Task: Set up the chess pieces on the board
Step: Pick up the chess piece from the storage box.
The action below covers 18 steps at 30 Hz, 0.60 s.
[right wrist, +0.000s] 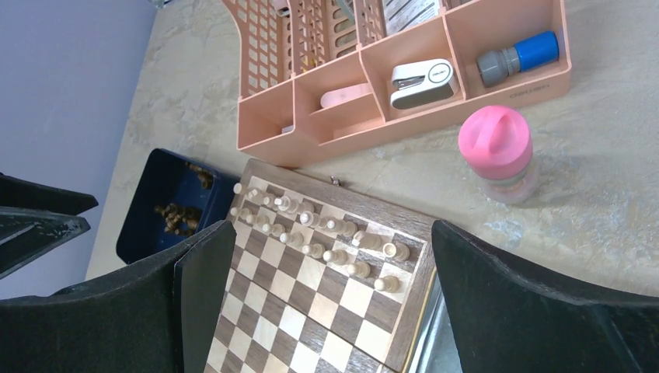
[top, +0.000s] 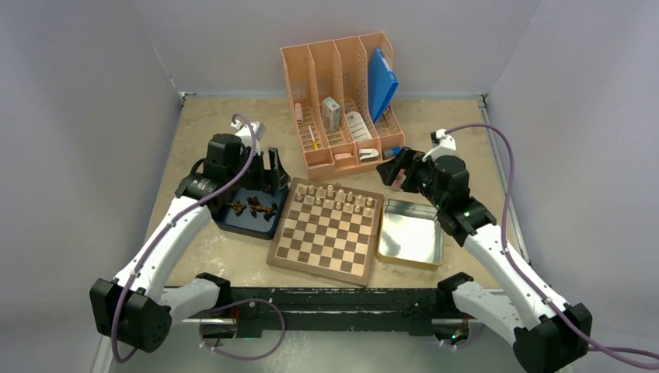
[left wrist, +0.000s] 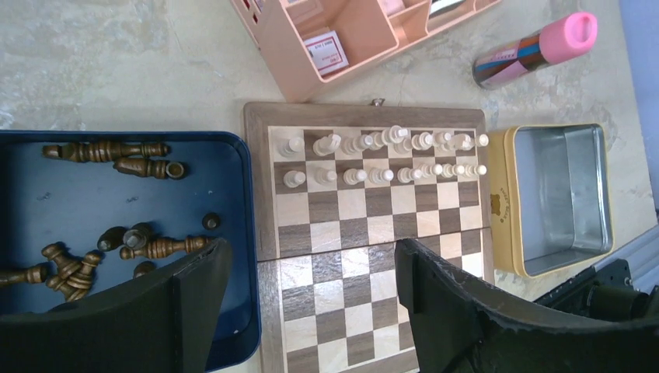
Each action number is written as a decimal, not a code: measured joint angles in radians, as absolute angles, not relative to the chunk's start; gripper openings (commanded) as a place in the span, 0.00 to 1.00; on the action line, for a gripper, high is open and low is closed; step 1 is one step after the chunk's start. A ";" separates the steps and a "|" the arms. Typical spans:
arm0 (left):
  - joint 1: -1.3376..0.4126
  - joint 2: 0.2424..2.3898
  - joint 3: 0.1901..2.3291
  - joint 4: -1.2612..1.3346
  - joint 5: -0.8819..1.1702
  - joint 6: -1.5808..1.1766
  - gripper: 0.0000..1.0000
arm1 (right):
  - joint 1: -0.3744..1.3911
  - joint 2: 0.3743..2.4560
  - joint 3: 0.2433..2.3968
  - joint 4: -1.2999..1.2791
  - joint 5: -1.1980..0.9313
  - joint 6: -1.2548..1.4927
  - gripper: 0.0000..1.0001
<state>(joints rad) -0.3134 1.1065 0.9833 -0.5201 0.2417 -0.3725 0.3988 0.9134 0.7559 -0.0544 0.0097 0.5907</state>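
Hovering over the tray's [left wrist: 93,210] right edge, the left gripper [left wrist: 311,311] has its fingers spread wide with nothing between them. Dark pieces [left wrist: 159,247] are all in the tray (most lying on their sides), just left of the board [left wrist: 365,233]. Pale pieces [left wrist: 381,159] stand on the board's two far rows. Right gripper [right wrist: 326,311] hangs by the board's far right corner, fingers likewise apart and empty. Tin [top: 410,233] sits just right of the board. Pink-capped bottle [right wrist: 497,151] stands near the organizer [top: 342,101].

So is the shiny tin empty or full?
Empty. The metal tin beside the chessboard shows only its bare shiny floor, with nothing inside.
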 measured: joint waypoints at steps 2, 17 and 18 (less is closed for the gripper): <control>-0.313 1.096 0.983 -0.514 0.231 -0.373 0.77 | 0.399 0.909 0.756 -0.054 0.010 0.591 0.99; -0.310 1.229 1.026 -0.573 0.167 -0.383 0.67 | 0.399 0.876 0.751 -0.047 0.008 0.591 0.99; -0.310 1.256 1.038 -0.587 0.149 -0.385 0.62 | 0.399 0.873 0.748 -0.047 0.008 0.591 0.99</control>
<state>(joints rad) -0.3096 1.2556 1.0382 -0.5865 0.1490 -0.3847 0.3988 0.8730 0.7475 -0.0467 0.0082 0.5911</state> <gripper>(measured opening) 0.723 0.987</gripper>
